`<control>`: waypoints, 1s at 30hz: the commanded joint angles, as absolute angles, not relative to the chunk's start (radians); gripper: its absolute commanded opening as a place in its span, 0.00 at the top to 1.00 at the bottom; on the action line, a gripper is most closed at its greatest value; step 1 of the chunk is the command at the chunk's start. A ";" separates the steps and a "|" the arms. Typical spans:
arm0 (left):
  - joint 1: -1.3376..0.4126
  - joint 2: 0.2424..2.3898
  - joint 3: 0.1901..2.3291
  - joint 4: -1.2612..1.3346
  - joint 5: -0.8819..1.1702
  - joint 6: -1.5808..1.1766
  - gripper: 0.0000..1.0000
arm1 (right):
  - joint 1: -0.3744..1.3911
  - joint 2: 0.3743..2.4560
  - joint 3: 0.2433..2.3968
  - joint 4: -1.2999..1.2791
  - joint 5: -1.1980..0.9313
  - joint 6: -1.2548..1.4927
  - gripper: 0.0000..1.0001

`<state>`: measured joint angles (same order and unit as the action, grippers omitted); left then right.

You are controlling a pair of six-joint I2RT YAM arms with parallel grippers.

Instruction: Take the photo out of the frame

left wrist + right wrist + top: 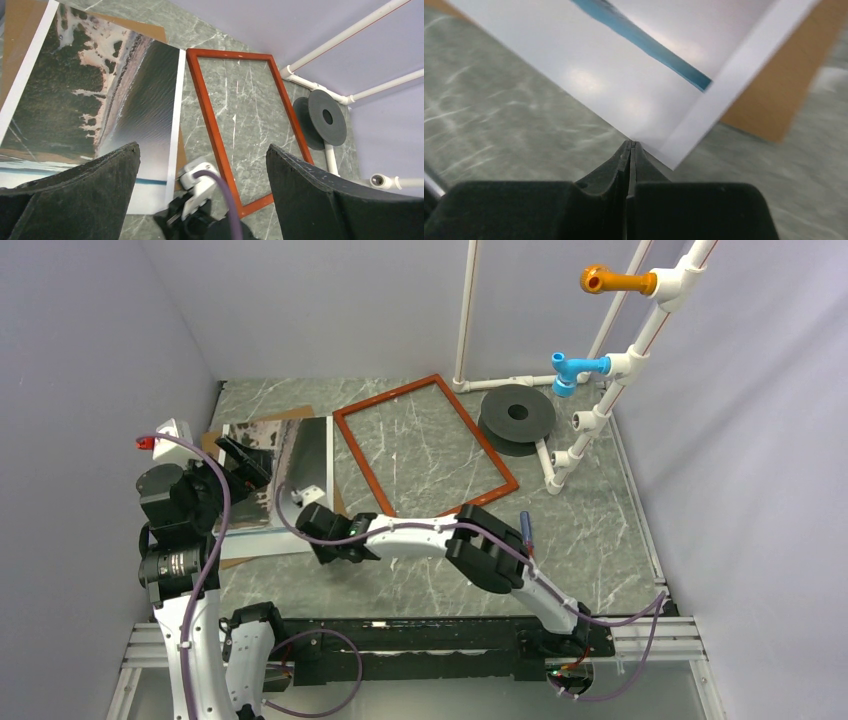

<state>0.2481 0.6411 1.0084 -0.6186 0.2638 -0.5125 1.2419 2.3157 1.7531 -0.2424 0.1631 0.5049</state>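
One photo [300, 450] lies on the bench [590, 530] just left of the frame [360, 462], its long axis running near to far. The right claw [630, 145] pinches its near edge; the left claw [202, 149] hangs wide open above, holding nothing.

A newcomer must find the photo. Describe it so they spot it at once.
On the table's left side, left of the empty red-brown frame, lies a brown panel. The photo rests over it: a glossy, white-bordered sheet with a dark blotchy aerial picture. Nothing else there bears a picture.
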 commanded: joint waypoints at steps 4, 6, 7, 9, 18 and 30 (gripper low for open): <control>0.247 0.642 1.039 -0.610 0.273 -0.508 0.01 | 1.126 2.222 1.612 -0.243 0.313 0.516 0.95; 0.247 0.643 1.040 -0.614 0.276 -0.507 0.01 | 1.112 2.205 1.608 -0.244 0.301 0.506 0.94; 0.247 0.643 1.042 -0.617 0.274 -0.502 0.01 | 1.111 2.189 1.601 -0.240 0.309 0.497 0.94; 0.247 0.641 1.044 -0.627 0.260 -0.490 0.01 | 1.112 2.154 1.576 -0.229 0.302 0.488 0.93; 0.247 0.725 0.936 -0.647 0.304 -0.430 0.01 | 1.112 1.966 1.416 -0.171 0.132 0.488 0.72; 0.092 0.657 0.906 -0.580 0.459 -0.534 0.01 | 1.006 1.356 1.109 -0.371 0.300 0.468 0.37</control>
<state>0.1886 0.6971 0.8589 -0.6369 0.4023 -0.4870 1.0622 1.5677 1.1709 -0.2630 0.1822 0.4831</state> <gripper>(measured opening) 0.991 0.580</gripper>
